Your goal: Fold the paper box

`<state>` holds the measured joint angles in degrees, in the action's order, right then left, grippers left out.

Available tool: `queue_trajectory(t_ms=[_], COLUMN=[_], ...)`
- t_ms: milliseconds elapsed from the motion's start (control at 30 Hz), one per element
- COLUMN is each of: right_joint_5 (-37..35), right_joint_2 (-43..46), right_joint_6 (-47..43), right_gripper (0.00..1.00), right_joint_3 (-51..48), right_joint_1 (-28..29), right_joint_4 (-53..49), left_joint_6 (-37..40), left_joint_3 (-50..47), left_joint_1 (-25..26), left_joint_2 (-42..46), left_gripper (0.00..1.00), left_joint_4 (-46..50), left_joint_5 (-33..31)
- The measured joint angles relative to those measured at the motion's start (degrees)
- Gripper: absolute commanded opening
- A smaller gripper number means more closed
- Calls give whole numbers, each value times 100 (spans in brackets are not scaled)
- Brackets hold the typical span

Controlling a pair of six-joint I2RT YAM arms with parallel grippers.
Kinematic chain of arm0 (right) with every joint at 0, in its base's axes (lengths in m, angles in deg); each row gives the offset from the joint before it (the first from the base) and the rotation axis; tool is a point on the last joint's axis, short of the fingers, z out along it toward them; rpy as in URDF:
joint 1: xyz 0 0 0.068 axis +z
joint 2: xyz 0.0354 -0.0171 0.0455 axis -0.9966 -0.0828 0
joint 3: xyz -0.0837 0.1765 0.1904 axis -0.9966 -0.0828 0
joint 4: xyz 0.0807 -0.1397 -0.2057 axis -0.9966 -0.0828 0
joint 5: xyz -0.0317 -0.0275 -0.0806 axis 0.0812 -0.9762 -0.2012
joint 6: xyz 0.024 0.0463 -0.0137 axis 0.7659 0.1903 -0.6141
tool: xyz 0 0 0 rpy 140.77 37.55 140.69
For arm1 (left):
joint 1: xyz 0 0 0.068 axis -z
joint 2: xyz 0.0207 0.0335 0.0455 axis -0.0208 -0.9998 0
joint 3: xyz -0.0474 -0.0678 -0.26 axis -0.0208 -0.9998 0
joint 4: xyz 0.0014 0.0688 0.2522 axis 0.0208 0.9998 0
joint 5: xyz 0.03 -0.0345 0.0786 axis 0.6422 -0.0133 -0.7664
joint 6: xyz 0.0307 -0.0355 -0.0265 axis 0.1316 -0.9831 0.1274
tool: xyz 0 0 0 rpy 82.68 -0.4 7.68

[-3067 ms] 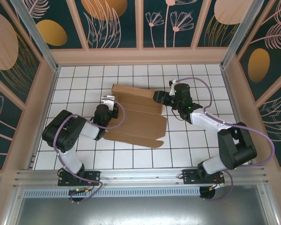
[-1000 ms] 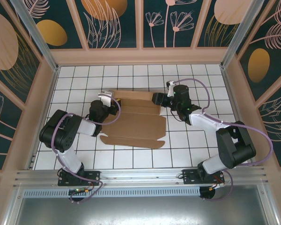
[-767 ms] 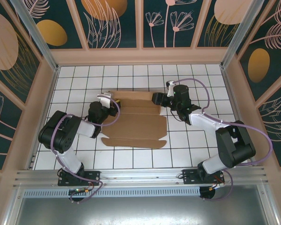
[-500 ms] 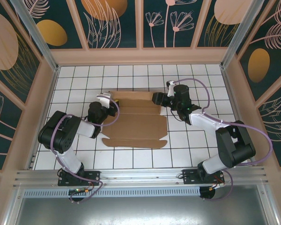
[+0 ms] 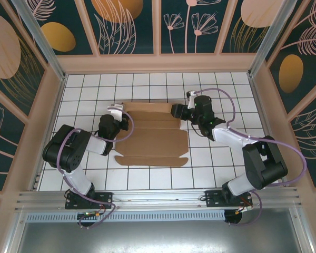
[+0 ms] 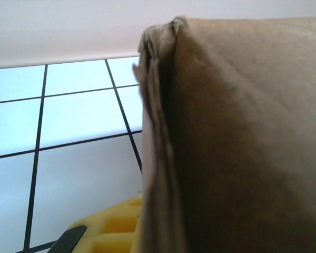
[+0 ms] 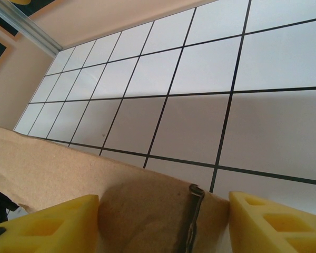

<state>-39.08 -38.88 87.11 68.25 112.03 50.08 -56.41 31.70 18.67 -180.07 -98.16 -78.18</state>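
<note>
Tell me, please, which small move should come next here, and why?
Probably close the right end effector on the paper box. Its yellow fingers stand apart with the cardboard's edge between them, not gripping, while the left end effector is at the box's left edge. A grip on both sides seems needed before any flap is raised.

Probably a lab test cell: white-tiled table [image 5: 95, 95], leaf-patterned walls [image 5: 137, 26], aluminium frame rails [image 5: 158, 199].
</note>
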Motion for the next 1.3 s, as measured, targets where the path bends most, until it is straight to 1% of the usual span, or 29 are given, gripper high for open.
queue_trajectory(t_ms=[200,367,500,533,567,600,667,700,733,767,900,1167,1300], right_joint_5=[-269,-446,-649,-682,-723,-752,-780,-782,-780,-787,-802,-778,-673], right_joint_2=[127,280,361,378,387,389,389,389,389,389,389,389,389], right_joint_6=[157,328,431,442,457,470,476,479,479,476,474,428,409], right_gripper=[56,55,55,55,54,54,54,54,54,54,55,55,55], right_joint_3=[-83,-144,-144,-146,-153,-162,-173,-173,-179,-184,-195,-234,-271], right_joint_1=[120,197,350,382,407,422,433,435,437,444,446,444,356], right_joint_4=[-44,-175,-317,-345,-348,-348,-339,-339,-334,-328,-308,-225,-151], left_joint_6=[0,-24,-92,-127,-157,-179,-236,-271,-297,-299,-345,-385,-396], left_joint_3=[109,177,177,177,177,177,177,170,151,129,79,-229,-295], left_joint_1=[223,525,638,649,662,671,673,673,673,688,695,695,695], left_joint_2=[-2,-9,-9,-9,-9,-9,-9,-9,-9,-7,63,376,426], left_gripper=[0,0,0,2,7,12,28,34,39,41,41,35,37], left_joint_4=[168,293,319,323,330,334,337,332,332,330,328,396,374], left_joint_5=[-577,-1257,-1615,-1681,-1727,-1742,-1727,-1672,-1565,-1473,-1331,-1281,-1283])
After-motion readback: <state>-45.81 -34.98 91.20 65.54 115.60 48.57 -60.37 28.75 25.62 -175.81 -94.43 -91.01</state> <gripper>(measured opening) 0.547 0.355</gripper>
